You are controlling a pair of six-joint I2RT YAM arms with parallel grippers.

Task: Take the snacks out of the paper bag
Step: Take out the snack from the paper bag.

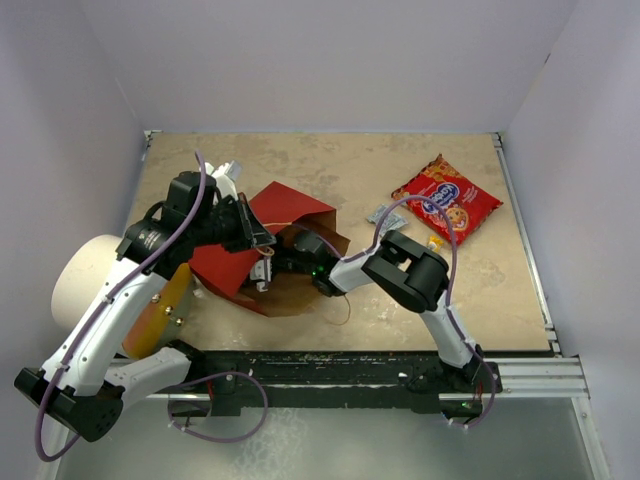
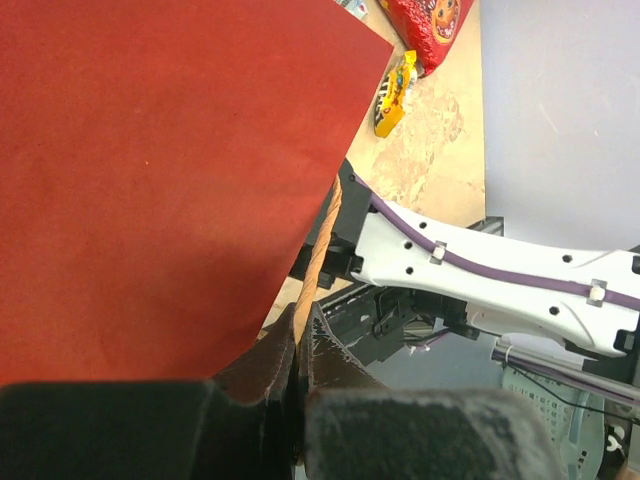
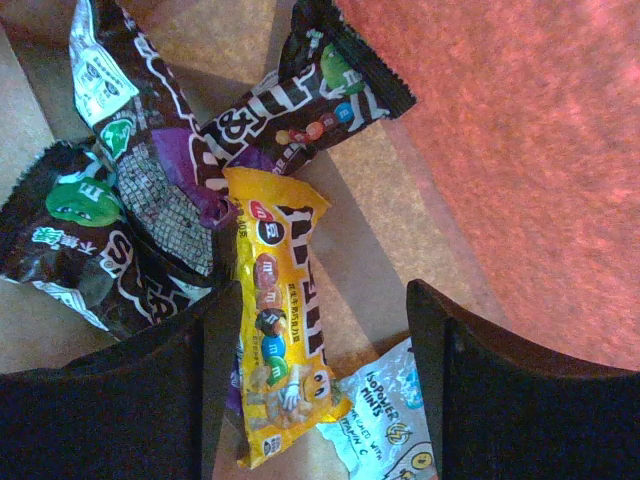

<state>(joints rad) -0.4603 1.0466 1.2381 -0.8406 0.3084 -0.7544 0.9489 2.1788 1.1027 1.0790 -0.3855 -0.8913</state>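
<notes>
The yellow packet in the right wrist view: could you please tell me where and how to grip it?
I'd pinch the yellow packet across its narrow width at mid-length, coming straight in through the paper bag mouth: it lies lengthwise between the open right fingers.

Inside the paper bag (image 1: 290,208), the right gripper (image 3: 310,330) is filling the mouth. A yellow packet (image 3: 278,330) is lying between its spread fingers, dark packets (image 3: 150,200) are crowding the floor beyond, and the bag's red wall is pressing close on one side. Left of the bag, the left gripper (image 2: 298,385), clamped on the cord handle, and a white cylinder (image 1: 85,280) are blocking passage. Behind the bag, bare table (image 1: 330,160) is lying open.
</notes>
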